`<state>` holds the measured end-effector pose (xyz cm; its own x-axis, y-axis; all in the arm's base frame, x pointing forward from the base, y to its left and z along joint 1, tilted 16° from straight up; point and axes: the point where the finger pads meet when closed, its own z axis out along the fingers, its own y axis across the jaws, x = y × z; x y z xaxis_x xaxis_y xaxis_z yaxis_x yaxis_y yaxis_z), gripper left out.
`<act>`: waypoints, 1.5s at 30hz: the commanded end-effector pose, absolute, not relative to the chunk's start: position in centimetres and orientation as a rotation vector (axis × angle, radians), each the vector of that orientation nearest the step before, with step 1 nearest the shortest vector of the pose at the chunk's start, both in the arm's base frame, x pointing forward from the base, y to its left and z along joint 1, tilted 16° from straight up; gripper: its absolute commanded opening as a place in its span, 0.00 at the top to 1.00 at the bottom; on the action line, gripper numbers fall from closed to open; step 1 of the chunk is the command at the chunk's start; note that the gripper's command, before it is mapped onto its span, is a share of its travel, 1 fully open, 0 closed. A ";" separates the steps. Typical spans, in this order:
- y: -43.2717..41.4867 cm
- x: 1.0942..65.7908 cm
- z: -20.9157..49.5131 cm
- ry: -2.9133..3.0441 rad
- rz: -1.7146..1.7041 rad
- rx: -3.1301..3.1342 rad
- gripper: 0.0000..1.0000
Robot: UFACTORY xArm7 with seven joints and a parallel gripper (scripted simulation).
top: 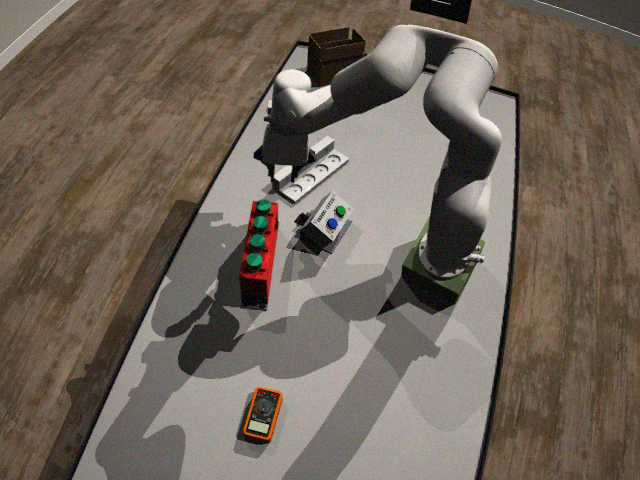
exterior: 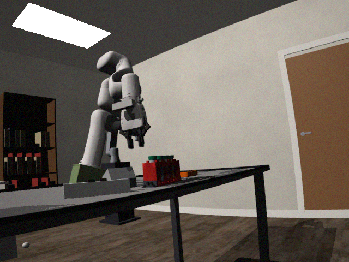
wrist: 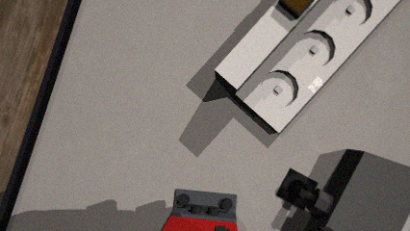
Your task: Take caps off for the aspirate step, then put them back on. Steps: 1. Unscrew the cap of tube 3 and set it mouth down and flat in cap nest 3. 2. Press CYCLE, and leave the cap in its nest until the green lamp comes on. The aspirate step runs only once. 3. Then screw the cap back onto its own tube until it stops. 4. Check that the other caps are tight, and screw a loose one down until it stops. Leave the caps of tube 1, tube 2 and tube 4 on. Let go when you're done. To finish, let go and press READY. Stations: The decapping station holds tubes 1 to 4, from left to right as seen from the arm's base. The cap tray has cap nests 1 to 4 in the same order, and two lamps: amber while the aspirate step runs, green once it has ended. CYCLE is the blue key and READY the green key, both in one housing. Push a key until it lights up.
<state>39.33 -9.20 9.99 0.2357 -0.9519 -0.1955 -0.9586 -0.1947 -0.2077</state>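
Note:
The red decapping station [top: 258,248] stands on the table with four green caps [top: 256,241] in a row, all on their tubes. It also shows in the exterior view [exterior: 161,172], and its end shows in the wrist view [wrist: 202,218]. The grey cap tray [top: 315,175] lies beyond it, and the nests seen in the wrist view [wrist: 308,63] are empty. The key housing [top: 325,222] carries the blue key [top: 331,223] and the green key [top: 340,210], both unlit. My gripper [top: 281,175] [exterior: 135,142] hangs well above the table, over the tray's near end. It is partly open and holds nothing.
A brown open box [top: 336,51] stands at the table's far end. An orange multimeter [top: 262,413] lies near the front. The arm's green base [top: 442,268] is at the right. The table's black left edge [wrist: 38,115] is close to the gripper.

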 end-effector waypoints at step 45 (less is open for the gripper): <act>1.5 41.6 13.0 2.602 0.288 -1.323 0.54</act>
<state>41.42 1.52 12.79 -0.5745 -0.7722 -0.2714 -0.8132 0.5762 0.0819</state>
